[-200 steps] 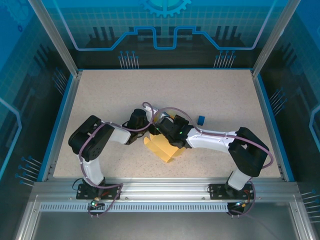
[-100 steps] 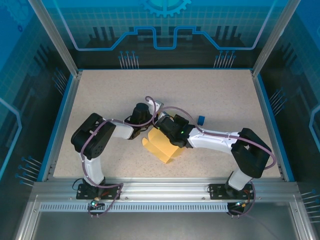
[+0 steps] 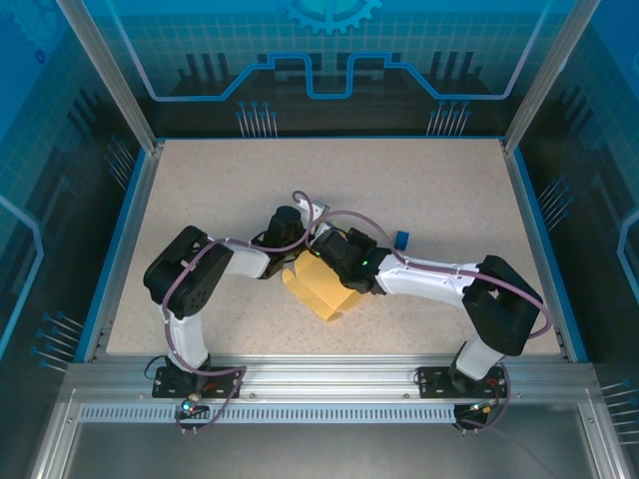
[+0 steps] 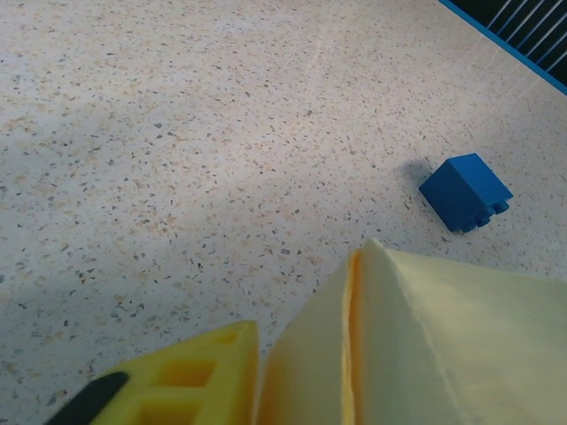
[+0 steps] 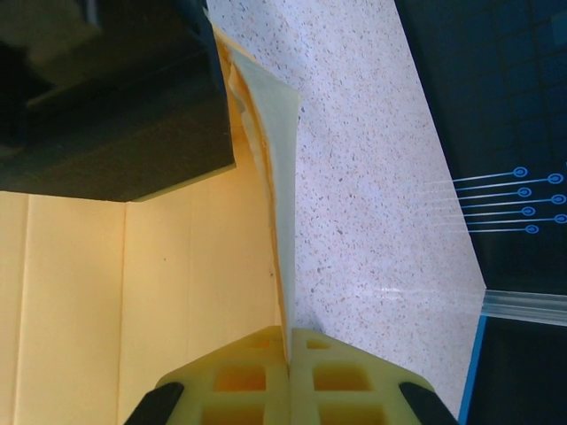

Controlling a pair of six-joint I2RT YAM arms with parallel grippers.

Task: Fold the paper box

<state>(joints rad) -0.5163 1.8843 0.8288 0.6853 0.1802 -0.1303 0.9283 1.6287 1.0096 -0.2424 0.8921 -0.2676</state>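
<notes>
Tightly pinched in my right gripper (image 5: 290,343) at frame centre, the paper box (image 3: 324,294) could tear if my left gripper (image 3: 301,261), its grip unclear, pulls sideways.

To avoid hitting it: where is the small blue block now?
In the top view, the blue block lies on the table, right of centre, just beyond the right arm and apart from the paper box.

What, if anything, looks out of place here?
A small blue block lies loose on the table, apart from the paper box; it has no evident part in folding. Nothing else stands out.
</notes>
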